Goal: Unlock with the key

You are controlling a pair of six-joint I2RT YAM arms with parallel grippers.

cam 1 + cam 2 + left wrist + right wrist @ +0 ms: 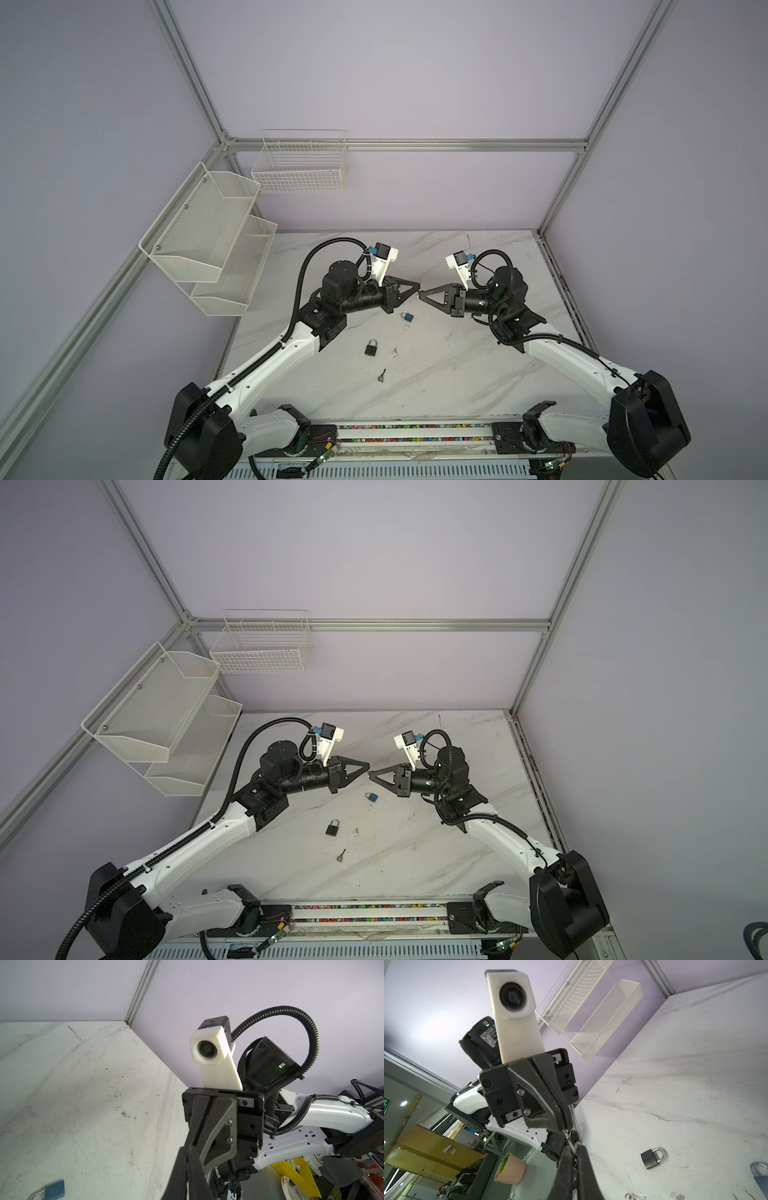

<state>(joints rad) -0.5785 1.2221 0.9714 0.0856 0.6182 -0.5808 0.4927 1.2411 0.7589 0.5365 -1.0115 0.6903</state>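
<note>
Both grippers hover tip to tip above the middle of the marble table (pixel 457 374). My left gripper (pixel 416 286) (pixel 187 1153) is shut. My right gripper (pixel 421 296) (pixel 574 1148) is shut too. A thin silvery metal piece (pixel 571 1142) bridges the two tips, pinched at each end; I cannot tell whether it is a key or a key ring. Below them a blue padlock (pixel 408 317) (pixel 54 1189) lies on the table. A black padlock (pixel 371 347) (pixel 652 1158) lies nearer the front. A key on a ring (pixel 381 375) (pixel 633 1196) lies flat in front of it.
A white two-tier mesh shelf (pixel 208 249) hangs on the left wall and a wire basket (pixel 301 166) on the back wall. A small bit of debris (pixel 394 351) lies beside the black padlock. An aluminium frame edges the table.
</note>
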